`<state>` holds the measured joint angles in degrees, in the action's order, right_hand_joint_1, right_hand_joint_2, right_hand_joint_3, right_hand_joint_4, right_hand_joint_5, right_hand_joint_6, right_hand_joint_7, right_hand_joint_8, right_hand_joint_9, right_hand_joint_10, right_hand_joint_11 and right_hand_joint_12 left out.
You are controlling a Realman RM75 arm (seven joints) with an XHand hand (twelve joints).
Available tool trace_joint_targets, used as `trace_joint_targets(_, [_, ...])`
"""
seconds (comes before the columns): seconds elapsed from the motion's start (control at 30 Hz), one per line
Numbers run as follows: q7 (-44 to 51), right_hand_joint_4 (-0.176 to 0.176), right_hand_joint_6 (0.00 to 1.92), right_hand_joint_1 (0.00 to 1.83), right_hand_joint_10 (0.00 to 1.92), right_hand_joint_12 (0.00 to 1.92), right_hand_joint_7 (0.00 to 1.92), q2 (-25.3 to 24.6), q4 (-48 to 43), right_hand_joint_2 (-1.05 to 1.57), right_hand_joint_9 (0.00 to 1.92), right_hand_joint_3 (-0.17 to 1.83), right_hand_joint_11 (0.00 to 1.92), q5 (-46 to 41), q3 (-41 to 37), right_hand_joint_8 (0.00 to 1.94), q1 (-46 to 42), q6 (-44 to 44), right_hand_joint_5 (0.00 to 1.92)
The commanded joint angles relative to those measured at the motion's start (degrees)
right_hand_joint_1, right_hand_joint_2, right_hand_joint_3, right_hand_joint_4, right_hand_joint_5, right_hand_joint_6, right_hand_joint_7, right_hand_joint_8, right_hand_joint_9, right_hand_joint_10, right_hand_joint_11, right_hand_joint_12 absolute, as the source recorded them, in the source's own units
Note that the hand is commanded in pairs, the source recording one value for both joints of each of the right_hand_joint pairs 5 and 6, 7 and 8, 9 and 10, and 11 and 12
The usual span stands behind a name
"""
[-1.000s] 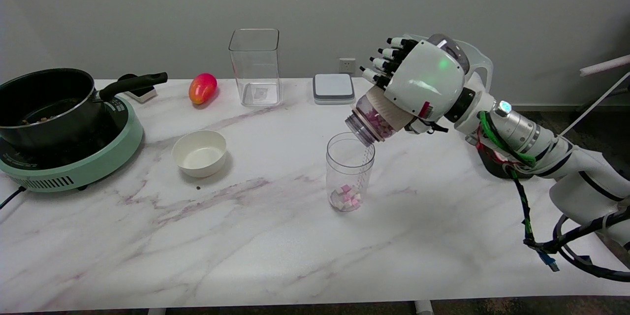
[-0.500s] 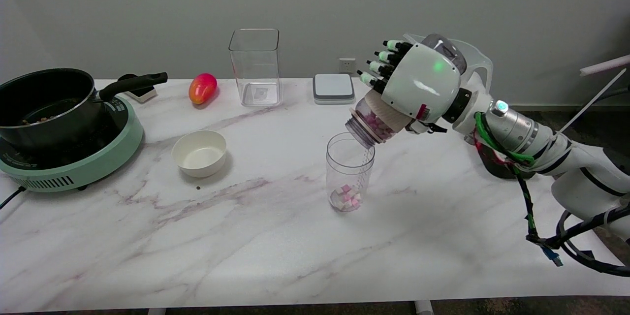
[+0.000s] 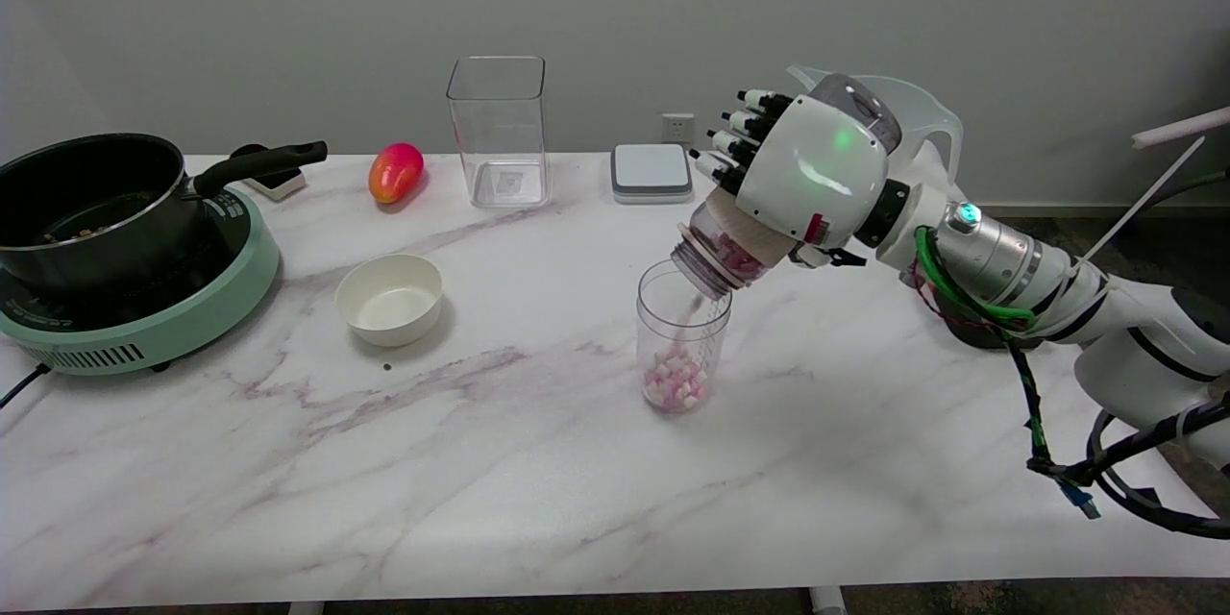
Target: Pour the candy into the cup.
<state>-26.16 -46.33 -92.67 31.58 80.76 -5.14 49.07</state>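
A clear plastic cup (image 3: 681,338) stands upright near the middle of the table, with pink and white candy (image 3: 676,381) piled in its bottom. My right hand (image 3: 798,173) grips a clear candy jar (image 3: 722,253) and holds it tilted, mouth down-left, right over the cup's rim. Pink candy still shows inside the jar, and a blurred streak of it falls into the cup. The hand's fingers wrap around the jar's far side and hide most of its body.
A white bowl (image 3: 389,298) sits left of the cup. Farther left a black pot (image 3: 91,202) rests on a green cooker (image 3: 144,317). At the back stand a tall clear container (image 3: 498,130), a red-yellow mango (image 3: 395,172) and a small grey box (image 3: 651,172).
The hand has shifted slightly left and down and tipped the jar further. More candy has dropped, so the pile in the cup is higher.
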Motion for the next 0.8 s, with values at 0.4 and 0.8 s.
trace_joint_targets(0.4, [-0.22,0.0,1.92,1.25,1.57,1.36,1.86,0.26,-1.21,1.53,1.57,0.29,1.36,1.39,-0.18,1.86,0.31,-0.85,1.92])
trace_joint_targets(0.8, [0.96,0.0,1.92,1.24,1.57,1.36,1.86,0.18,-1.92,1.54,1.57,0.29,1.36,-3.75,-0.82,1.86,0.31,-1.08,1.92])
